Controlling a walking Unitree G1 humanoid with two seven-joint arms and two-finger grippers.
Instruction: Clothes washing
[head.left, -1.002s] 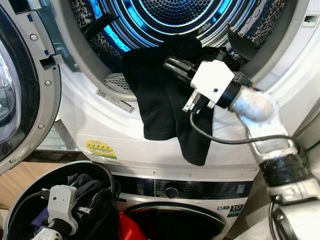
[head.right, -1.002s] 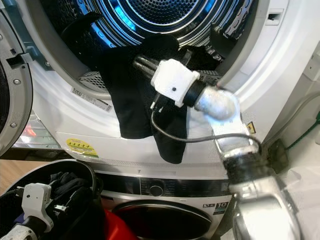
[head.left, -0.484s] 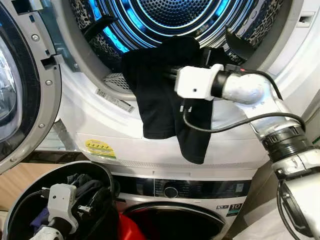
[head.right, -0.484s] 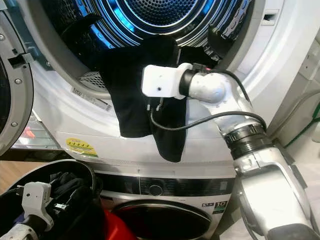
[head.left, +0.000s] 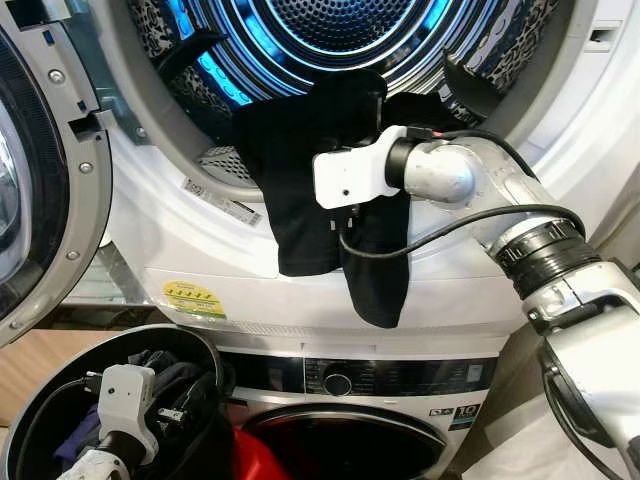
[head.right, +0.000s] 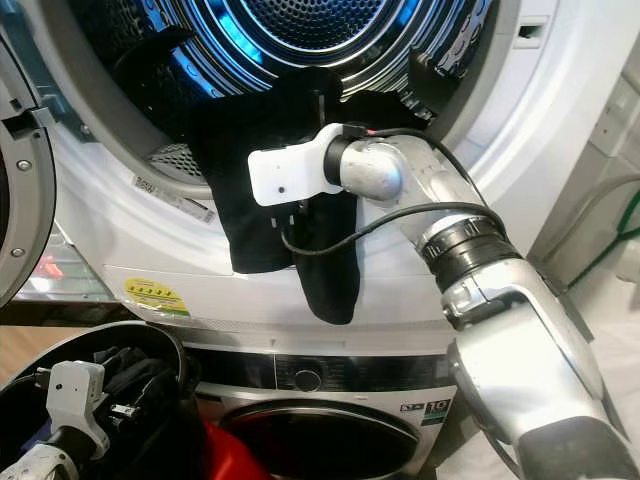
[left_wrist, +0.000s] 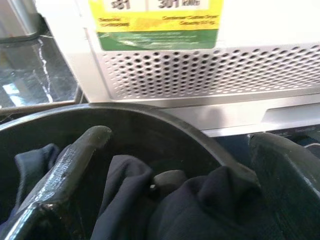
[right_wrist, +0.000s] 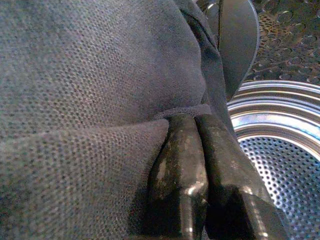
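A: Where is the black garment (head.left: 320, 190)?

B: It is draped over the lower rim of the upper machine's opening (head.left: 190, 170), part of it inside the blue-lit drum (head.left: 340, 30) and the rest hanging down the white front panel, its lowest tip just above the perforated strip.

A: And the right hand (right_wrist: 192, 150)?

B: It is at the garment, near the top of the drape. In the right wrist view the two black fingers (right_wrist: 175, 180) are pressed together with the mesh cloth lying against them. The perforated drum wall shows beyond them.

A: The left hand (left_wrist: 175, 165)?

B: Low on the left, inside the round black basket (head.left: 30, 400). Its fingers (left_wrist: 70, 165) are spread wide apart, with dark clothes (left_wrist: 200, 205) lying between them; I cannot tell that they touch the cloth.

A: What surrounds that?

B: The upper machine's door (head.left: 40, 180) stands open on the far left. A yellow sticker (head.left: 192, 297) sits on the panel just above the basket. Below is a second machine with a control dial (head.left: 337, 383), and something red (head.left: 258, 455) shows at its opening, just right of the basket.
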